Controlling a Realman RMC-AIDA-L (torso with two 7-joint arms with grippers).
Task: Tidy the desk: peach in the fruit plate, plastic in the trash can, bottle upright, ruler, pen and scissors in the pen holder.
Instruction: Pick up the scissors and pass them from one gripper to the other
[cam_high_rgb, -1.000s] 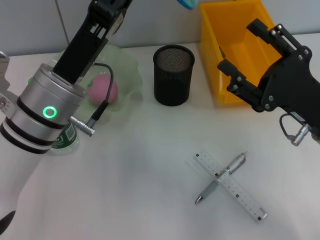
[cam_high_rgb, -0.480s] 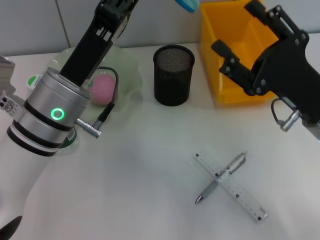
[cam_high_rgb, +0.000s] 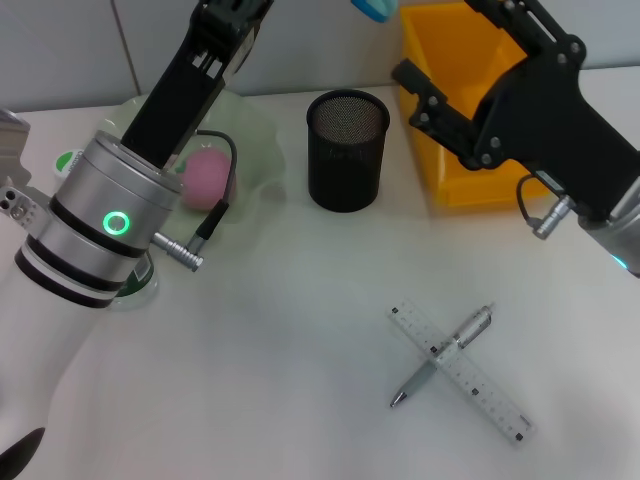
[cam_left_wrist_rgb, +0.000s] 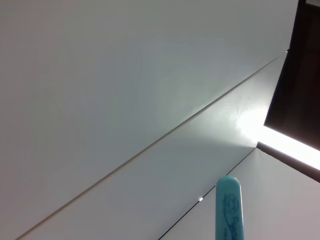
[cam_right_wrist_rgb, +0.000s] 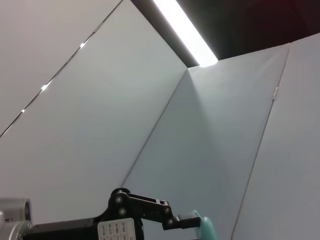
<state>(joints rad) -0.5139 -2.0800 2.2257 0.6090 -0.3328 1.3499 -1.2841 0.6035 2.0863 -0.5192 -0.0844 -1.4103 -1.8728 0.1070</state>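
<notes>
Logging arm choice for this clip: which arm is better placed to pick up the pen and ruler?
Right. The pen and ruler lie crossed on the robot's right side, and the right gripper is open and empty above the yellow bin. The left gripper is raised, holding a teal object.

Head view: high, looking steeply down on the desk (cam_high_rgb: 300, 320), both arms close in the upper frame. Both wrist views tilt upward at wall panels and a ceiling light strip (cam_right_wrist_rgb: 182, 27). All three share a teal object (cam_left_wrist_rgb: 227, 210).
</notes>
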